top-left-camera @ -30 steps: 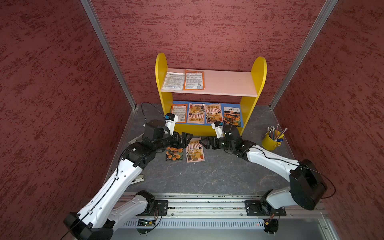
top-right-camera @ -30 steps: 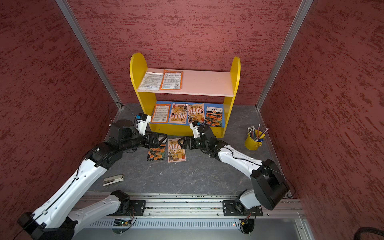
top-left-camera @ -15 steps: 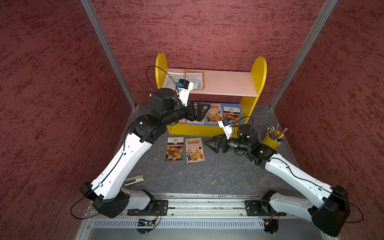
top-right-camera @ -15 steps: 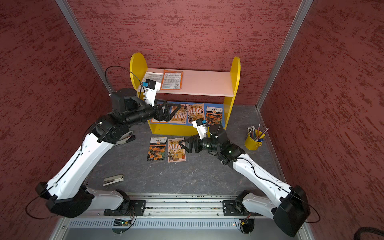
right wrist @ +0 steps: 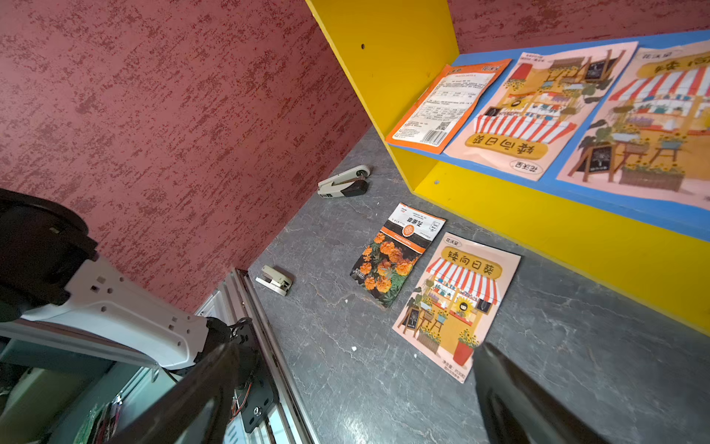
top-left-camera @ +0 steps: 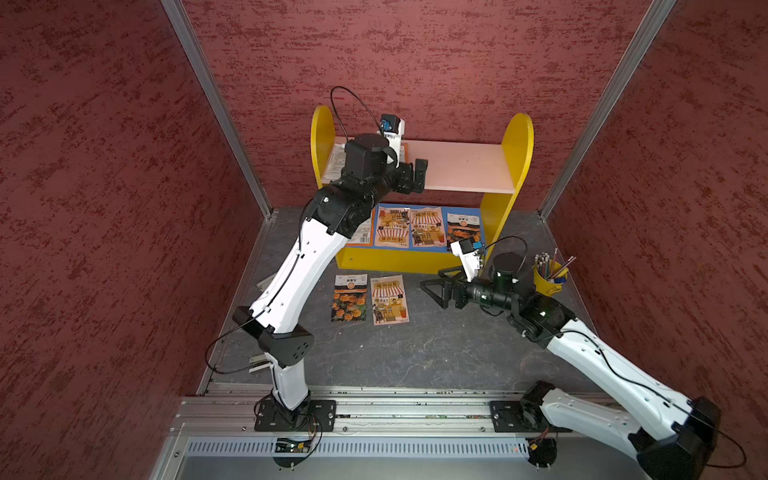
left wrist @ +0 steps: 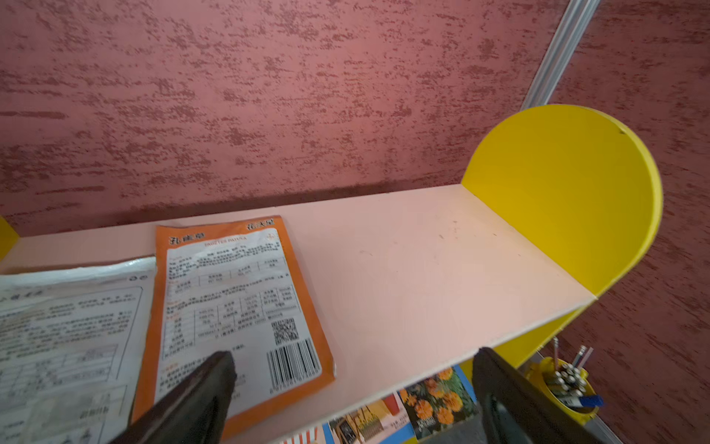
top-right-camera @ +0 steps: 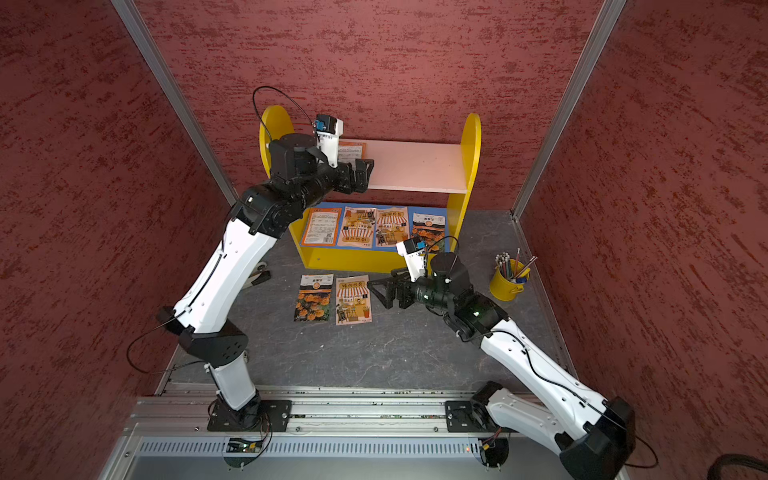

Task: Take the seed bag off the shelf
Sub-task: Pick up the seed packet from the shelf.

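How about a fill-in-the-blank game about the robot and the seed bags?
1. The open left hand hovers over the shelf's ____ upper board.
2. The blue lower board holds ____ seed bags.
3. The pencils stand in a ____ cup.
4. On the grey tabletop in front of the shelf lie ____ more bags.

Missing words: pink; four; yellow; two.

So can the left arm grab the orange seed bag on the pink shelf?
Probably yes. The left gripper hangs open at the front edge of the orange seed bag, which lies flat on the pink board with nothing on top of it.
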Motion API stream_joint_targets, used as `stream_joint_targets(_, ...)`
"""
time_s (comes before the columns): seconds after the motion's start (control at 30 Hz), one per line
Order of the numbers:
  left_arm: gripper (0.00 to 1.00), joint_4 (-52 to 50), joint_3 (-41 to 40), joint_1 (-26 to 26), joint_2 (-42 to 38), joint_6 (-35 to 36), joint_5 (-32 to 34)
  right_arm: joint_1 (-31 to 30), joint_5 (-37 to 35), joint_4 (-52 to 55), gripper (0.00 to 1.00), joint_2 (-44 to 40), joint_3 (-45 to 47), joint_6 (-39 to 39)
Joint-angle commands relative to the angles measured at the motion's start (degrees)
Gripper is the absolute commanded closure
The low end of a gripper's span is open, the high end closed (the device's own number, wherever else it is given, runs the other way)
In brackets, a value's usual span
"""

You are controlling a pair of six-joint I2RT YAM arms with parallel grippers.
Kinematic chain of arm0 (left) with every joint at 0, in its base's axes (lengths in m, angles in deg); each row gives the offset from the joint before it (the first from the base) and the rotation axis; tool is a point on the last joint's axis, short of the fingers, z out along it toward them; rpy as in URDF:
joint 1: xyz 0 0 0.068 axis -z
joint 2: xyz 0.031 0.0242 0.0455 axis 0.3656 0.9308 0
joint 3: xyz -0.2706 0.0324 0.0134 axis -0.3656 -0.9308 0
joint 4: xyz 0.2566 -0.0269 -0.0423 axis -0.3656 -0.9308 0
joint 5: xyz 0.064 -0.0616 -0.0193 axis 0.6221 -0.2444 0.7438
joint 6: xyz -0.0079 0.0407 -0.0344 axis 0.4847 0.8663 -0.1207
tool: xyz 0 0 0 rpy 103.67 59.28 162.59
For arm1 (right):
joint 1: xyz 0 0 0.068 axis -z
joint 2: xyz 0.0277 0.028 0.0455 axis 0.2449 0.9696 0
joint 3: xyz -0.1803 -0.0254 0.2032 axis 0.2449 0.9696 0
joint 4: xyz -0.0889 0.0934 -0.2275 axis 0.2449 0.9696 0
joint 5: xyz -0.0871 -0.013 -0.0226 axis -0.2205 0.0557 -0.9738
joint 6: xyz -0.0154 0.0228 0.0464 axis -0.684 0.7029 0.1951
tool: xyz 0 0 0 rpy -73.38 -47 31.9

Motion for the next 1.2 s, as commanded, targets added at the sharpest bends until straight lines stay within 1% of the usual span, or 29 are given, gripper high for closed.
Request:
stream_joint_targets(0.0,0.00,-4.01,6.35,0.12,4.40,3.29,5.60,-0.01,-2.64,2.11,0.02,-1.69,-1.14,-1.33)
stream_joint_targets(0.17,0.00,-2.38,7.71,-0.53,7.83,3.75,8.87,-0.01,-3.72,3.82,0.02,-2.58,-1.71,-2.13)
stream_joint_targets(0.23,0.00,-2.67,8.41,-1.67,8.78,2.70,8.68,-0.01,-3.97,4.35,0.02,-2.80,-1.98,-2.42)
stream_joint_targets(0.33,0.00,-4.89,10.41,-3.52,10.32,0.45,6.29,-0.01,-4.43,4.77,0.01,-2.72,-2.27,-2.60)
stream_joint_targets(0.5,0.00,-6.47,10.61,-4.96,11.15,-1.18,1.61,-0.01,-4.80,5.13,0.02,-2.11,-2.71,-2.68)
stream_joint_targets(0.67,0.00,-7.88,10.65,-5.01,11.06,-1.91,-4.01,-0.01,-5.21,5.09,0.02,-1.49,-2.96,-2.60)
stream_joint_targets(0.83,0.00,-10.00,10.58,-4.61,11.07,-1.50,-5.86,-0.05,-5.32,5.06,0.02,-1.04,-3.06,-2.43)
stream_joint_targets(1.0,0.00,-12.70,10.61,-4.70,11.24,-1.48,-6.39,-0.07,-5.71,5.33,0.02,-1.22,-2.99,-2.44)
stream_joint_targets(1.17,0.00,-15.46,10.57,-4.65,10.93,-3.14,-10.48,-0.01,-6.21,5.51,0.01,-1.48,-2.83,-2.42)
